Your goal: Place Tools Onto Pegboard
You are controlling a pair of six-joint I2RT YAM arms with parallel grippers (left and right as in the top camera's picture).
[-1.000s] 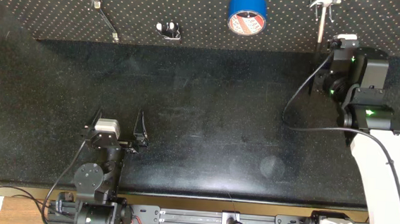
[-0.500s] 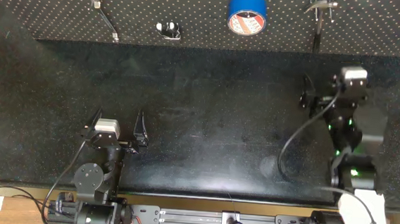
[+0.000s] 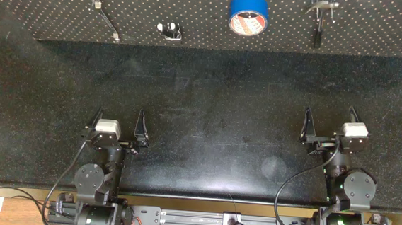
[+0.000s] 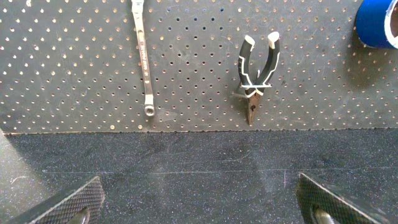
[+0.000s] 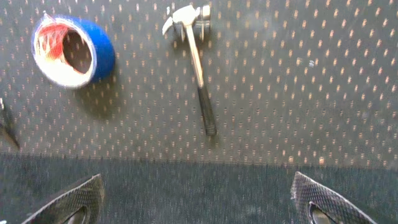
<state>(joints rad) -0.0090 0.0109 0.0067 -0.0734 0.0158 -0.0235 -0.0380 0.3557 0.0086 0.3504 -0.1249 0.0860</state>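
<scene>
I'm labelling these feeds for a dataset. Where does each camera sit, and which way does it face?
Top view: fixed above the table, looking down; pegboard at the far edge with wrench, pliers, tape, hammer; both arms, left gripper and right gripper open.
Left wrist view: on the left wrist, facing the pegboard: wrench, pliers, tape's edge; its own fingers frame the shot.
Right wrist view: on the right wrist, facing the pegboard: tape, hammer; its own fingers likewise.
Shared: the tape, in both wrist views.
</scene>
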